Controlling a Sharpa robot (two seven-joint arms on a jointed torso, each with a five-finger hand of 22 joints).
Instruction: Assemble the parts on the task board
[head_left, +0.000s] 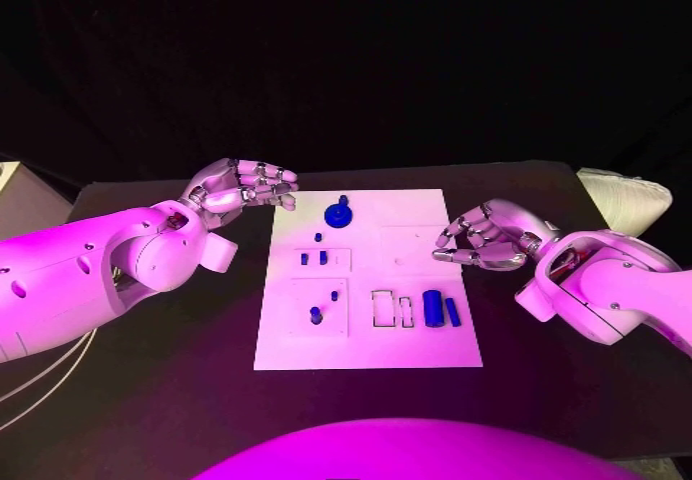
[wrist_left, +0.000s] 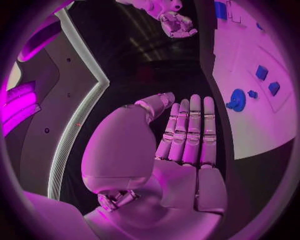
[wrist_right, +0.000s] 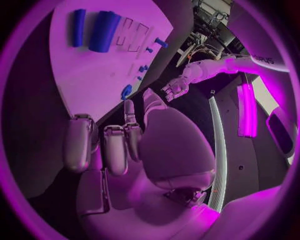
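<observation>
The white task board (head_left: 368, 340) lies mid-table. On it are a round blue part (head_left: 339, 215) at the far end, two small blue blocks (head_left: 313, 258), two small blue pegs (head_left: 325, 306), and two blue cylinders (head_left: 441, 309) beside two outlined slots (head_left: 392, 309). My left hand (head_left: 238, 188) hovers off the board's far left corner; in the left wrist view its fingers (wrist_left: 187, 135) are stretched out and hold nothing. My right hand (head_left: 483, 238) hangs at the board's right edge with loosely bent fingers (wrist_right: 115, 145) and nothing in them. The cylinders (wrist_right: 103, 31) also show in the right wrist view.
A white padded object (head_left: 627, 195) sits at the table's far right corner. A pale box (head_left: 18, 205) stands beyond the left edge. Thin cables (head_left: 36, 385) trail over the table at the near left. Bare black table (head_left: 173, 380) surrounds the board.
</observation>
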